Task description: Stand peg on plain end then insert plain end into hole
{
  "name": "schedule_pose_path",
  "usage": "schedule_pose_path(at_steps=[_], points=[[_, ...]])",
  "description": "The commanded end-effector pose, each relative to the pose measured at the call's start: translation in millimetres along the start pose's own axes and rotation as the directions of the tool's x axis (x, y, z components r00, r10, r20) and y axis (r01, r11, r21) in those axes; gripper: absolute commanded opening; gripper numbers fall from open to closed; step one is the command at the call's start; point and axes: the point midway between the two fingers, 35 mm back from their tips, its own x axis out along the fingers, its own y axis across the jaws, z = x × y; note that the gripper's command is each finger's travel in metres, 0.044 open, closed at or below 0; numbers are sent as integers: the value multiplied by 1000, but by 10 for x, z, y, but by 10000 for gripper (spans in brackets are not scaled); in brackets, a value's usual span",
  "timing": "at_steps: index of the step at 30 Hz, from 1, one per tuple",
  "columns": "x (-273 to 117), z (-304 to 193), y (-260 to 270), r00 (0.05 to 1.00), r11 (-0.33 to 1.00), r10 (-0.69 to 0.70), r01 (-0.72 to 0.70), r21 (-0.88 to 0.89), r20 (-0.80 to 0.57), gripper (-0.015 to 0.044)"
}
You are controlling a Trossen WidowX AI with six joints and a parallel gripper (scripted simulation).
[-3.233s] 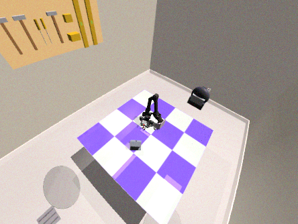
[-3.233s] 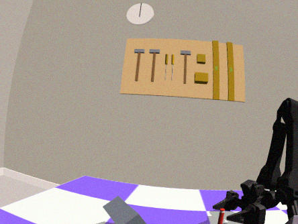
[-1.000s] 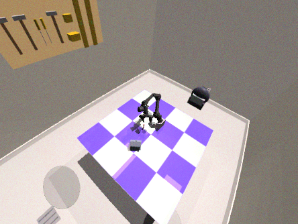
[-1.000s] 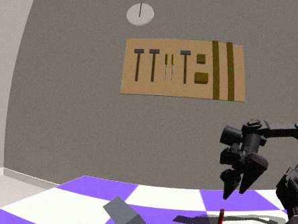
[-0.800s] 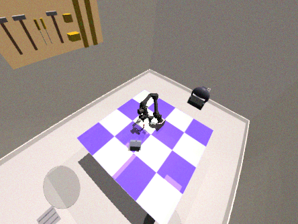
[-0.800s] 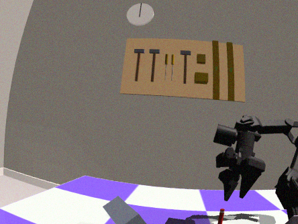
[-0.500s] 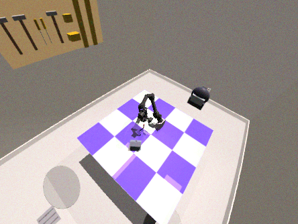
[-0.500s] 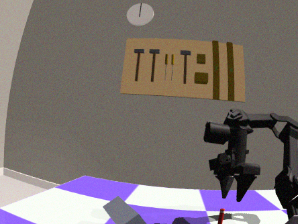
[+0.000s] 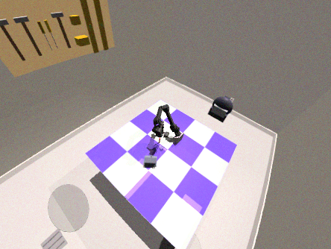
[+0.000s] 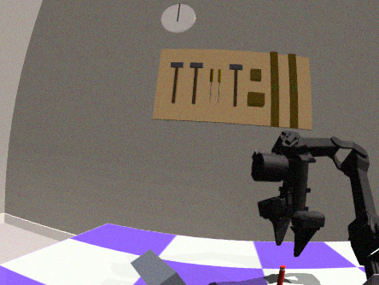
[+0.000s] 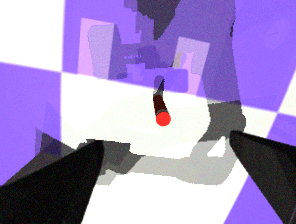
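Note:
The red peg [image 9: 159, 140] [image 10: 282, 276] [image 11: 160, 106] stands upright on the table; its lower part is cut off in the exterior view. A thin pale band shows just under its red top in the exterior view. My gripper [image 10: 287, 250] [image 11: 166, 141] is open and empty, pointing down above the peg, with the fingertips higher than the peg's top. In the wrist view the peg's top lies between the lines of the two fingers, a little beyond the tips. The grey sloped panel [image 9: 150, 162] [image 10: 154, 268] stands apart from the peg; its hole cannot be made out clearly.
The arm's base [image 9: 179, 138] is close to the peg, on the side away from the panel. The checkered table top [image 9: 183, 164] [image 10: 128, 234] carries the arm's shadows. A tool board [image 10: 205, 113] hangs on the wall far behind.

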Motion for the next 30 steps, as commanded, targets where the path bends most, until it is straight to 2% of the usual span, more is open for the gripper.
schedule_pose_path(at_steps=[1, 30], points=[[10, 15, -12, 1000, 1000, -9, 9, -1, 0, 440], [503, 38, -15, 1000, 999, -5, 5, -33, 3, 440]])
